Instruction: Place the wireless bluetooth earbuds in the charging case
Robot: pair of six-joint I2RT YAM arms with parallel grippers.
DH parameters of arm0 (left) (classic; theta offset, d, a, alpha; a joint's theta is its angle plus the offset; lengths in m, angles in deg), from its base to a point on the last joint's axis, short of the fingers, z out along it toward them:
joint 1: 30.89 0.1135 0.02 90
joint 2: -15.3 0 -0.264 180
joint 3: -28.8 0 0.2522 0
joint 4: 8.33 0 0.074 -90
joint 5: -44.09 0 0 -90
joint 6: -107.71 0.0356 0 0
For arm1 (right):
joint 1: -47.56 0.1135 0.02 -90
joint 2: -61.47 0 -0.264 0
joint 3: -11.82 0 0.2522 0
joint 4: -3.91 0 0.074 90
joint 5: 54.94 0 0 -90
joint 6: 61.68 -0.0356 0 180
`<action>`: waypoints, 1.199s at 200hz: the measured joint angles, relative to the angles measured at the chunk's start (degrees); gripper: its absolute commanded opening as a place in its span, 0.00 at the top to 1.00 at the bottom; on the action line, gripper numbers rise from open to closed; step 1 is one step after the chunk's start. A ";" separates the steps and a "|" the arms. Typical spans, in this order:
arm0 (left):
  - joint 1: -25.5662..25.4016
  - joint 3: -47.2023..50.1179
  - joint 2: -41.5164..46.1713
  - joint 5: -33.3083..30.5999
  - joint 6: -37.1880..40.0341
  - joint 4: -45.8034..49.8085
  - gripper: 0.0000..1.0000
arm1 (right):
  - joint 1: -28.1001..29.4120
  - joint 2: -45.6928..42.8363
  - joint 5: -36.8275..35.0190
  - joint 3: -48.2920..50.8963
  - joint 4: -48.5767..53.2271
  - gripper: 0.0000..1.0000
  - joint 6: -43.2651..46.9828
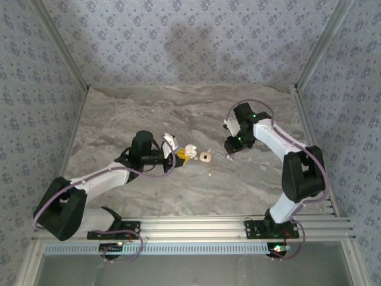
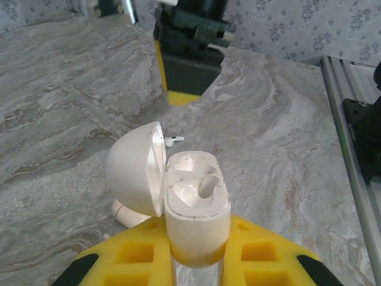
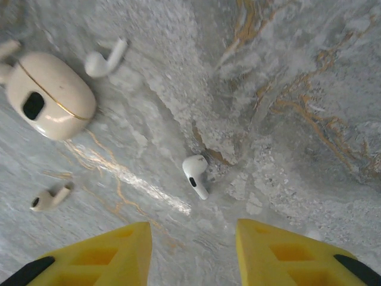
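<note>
left jaws clamp open charging case [image 2: 196, 217]; right jaws parted, empty

A grey marbled tabletop [image 1: 178, 113], veined in tan, is lying under soft, even light. Walls [image 1: 190, 42] papered in a blue-grey floral print are closing it in on three sides. Slim metal posts [image 1: 61, 44] are running up the back corners, and a ribbed aluminium rail [image 1: 196, 225] is edging the near side.

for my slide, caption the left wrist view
left hand grips an open white earbud case, one earbud lying on the marble table behind
</note>
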 measured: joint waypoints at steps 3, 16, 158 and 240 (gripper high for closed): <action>0.00 -0.02 -0.09 0.20 0.00 0.02 0.82 | 0.04 0.31 -0.20 -0.15 0.20 0.57 0.15; 0.00 -0.22 -0.57 0.87 0.00 0.04 0.83 | 0.46 1.86 -1.25 -0.94 0.90 0.57 0.50; 0.00 -2.19 -1.20 1.92 0.02 2.10 0.82 | 5.60 15.17 -6.23 -8.00 3.98 0.62 2.75; 0.00 -2.93 -1.95 1.90 0.20 2.62 0.82 | 5.60 15.61 -8.15 -8.00 4.85 0.63 2.75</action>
